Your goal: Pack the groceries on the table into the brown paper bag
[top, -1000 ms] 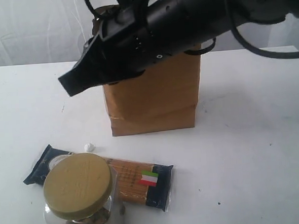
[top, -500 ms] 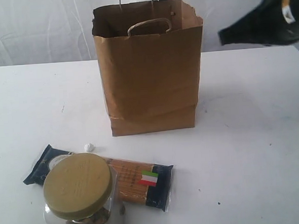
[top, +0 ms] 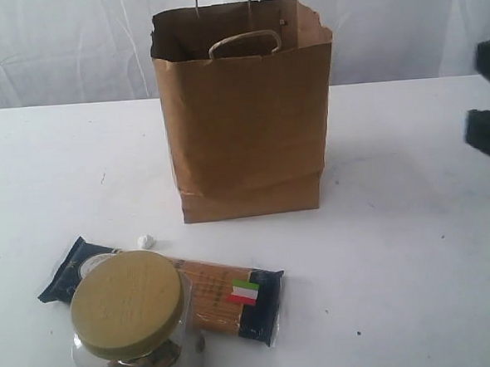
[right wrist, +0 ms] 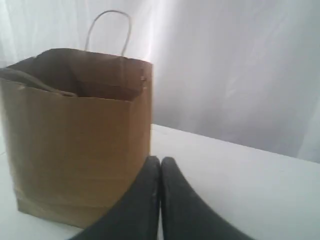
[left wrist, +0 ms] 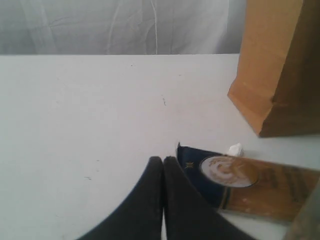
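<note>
Setting before me, white curtain (top: 62, 45) in soft vertical folds along the far edge of the broad white table (top: 415, 248), light glowing through the cloth in my right wrist view, few dark specks (top: 360, 333) on it

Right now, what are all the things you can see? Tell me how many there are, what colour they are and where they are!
brown paper bag: one, brown, standing open on the table behind the groceries
spaghetti packet: one, navy ends with a clear middle, lying flat in front of the bag
jar: one, clear with a tan lid, upright, in front of the packet's left part
white bit: one, white, on the table just behind the packet
table: one, white, under everything
curtain: one, white, behind the table
arm piece: one, black, at the exterior view's right edge
left end effector: one, black, shut, by the packet's navy end
right end effector: one, black, shut, beside the bag
</note>
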Available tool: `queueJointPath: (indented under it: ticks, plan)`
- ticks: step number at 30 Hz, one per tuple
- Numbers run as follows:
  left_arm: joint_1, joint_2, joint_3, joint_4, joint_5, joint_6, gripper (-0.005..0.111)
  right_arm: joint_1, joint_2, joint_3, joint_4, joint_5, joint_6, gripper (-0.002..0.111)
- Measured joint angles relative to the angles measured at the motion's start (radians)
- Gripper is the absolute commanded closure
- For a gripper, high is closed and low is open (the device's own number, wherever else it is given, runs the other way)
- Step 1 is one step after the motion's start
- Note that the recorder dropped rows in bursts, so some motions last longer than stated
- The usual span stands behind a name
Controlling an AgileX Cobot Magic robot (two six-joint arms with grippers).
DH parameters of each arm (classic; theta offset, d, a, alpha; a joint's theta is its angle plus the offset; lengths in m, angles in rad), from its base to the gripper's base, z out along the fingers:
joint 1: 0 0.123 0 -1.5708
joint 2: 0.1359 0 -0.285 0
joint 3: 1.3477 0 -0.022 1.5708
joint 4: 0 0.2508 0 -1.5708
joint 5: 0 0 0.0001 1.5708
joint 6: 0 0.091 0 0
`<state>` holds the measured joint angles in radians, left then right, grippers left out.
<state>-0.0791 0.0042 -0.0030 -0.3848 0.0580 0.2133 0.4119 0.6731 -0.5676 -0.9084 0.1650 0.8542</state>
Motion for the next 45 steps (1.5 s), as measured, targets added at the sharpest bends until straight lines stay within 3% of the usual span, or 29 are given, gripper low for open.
queueJointPath:
  ticks: [6,14,16,21,23,25,29,35,39,45]
  plan:
    - [0.0,0.0,0.0,-0.135,-0.048,-0.249,0.107,0.0,-0.181,0.013,-0.01,0.342,-0.004,0.108]
    - [0.0,0.0,0.0,-0.139,-0.079,-0.246,0.107,0.0,-0.303,0.012,0.021,0.453,0.01,0.108]
    - [0.0,0.0,0.003,-0.137,-0.188,-0.244,0.107,0.0,-0.305,0.014,0.04,0.453,0.015,0.108]
    - [0.0,0.019,-0.024,-0.242,-0.76,-0.24,0.107,0.0,-0.305,0.042,0.059,0.453,0.017,0.108]
    - [0.0,0.064,-0.091,-0.308,-0.844,-0.213,0.107,0.0,-0.305,0.063,0.061,0.453,0.017,0.108]
    - [0.0,0.131,-0.194,-0.315,-0.843,-0.143,0.107,0.0,-0.305,0.086,0.061,0.444,0.017,0.108]
    - [0.0,0.371,-0.451,-0.197,-0.635,0.144,0.107,0.0,-0.291,0.138,0.063,0.38,0.017,0.108]
    - [0.0,0.892,-0.83,-0.148,-0.091,0.459,0.107,0.0,-0.229,0.182,0.066,0.255,0.017,0.108]
    - [0.0,1.222,-1.059,-0.112,0.262,0.477,0.107,0.0,-0.2,0.182,0.067,0.2,0.017,0.108]
    - [0.0,1.569,-1.406,-0.033,0.813,0.292,0.107,0.0,-0.193,0.182,0.067,0.169,0.056,0.108]
